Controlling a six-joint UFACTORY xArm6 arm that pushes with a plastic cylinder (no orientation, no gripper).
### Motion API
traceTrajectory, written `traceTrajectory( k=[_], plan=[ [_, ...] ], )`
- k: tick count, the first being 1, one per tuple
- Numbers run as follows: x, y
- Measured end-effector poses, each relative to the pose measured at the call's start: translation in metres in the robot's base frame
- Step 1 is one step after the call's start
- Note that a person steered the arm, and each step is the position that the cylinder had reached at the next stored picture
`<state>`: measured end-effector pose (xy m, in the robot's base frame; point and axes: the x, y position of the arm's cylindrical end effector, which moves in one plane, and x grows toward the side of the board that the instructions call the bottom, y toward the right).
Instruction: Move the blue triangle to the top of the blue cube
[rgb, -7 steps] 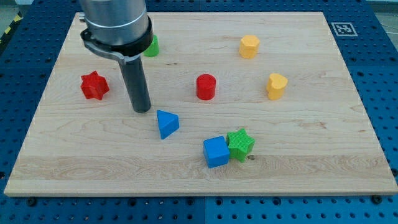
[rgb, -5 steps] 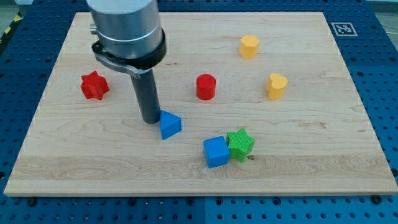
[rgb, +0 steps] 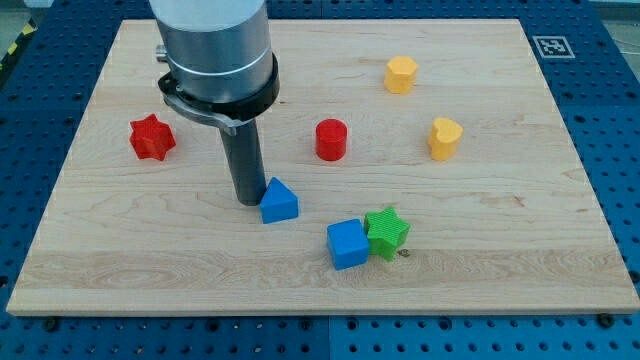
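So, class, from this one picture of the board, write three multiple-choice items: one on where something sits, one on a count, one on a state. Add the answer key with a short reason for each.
1. Where is the blue triangle relative to the blue cube?
A. Toward the view's upper left of it
B. Directly to the view's right of it
C. Below it, at the board's bottom edge

2. How many yellow blocks are on the board?
A. One
B. Two
C. Four

3. How does the green star stand to the blue cube?
A. Stacked on top of it
B. Far away, across the board
C. Right beside it, apparently touching

Key:
1 A: the triangle lies up and to the view's left of the cube, with my tip at the triangle's left side.
2 B: one yellow block near the view's top, another yellow block below and right of it.
3 C: no gap shows between star and cube.
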<state>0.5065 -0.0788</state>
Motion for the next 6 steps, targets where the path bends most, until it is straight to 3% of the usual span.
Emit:
traceTrajectory(
  k=[6],
  plan=[
    [0.016,0.057]
  ],
)
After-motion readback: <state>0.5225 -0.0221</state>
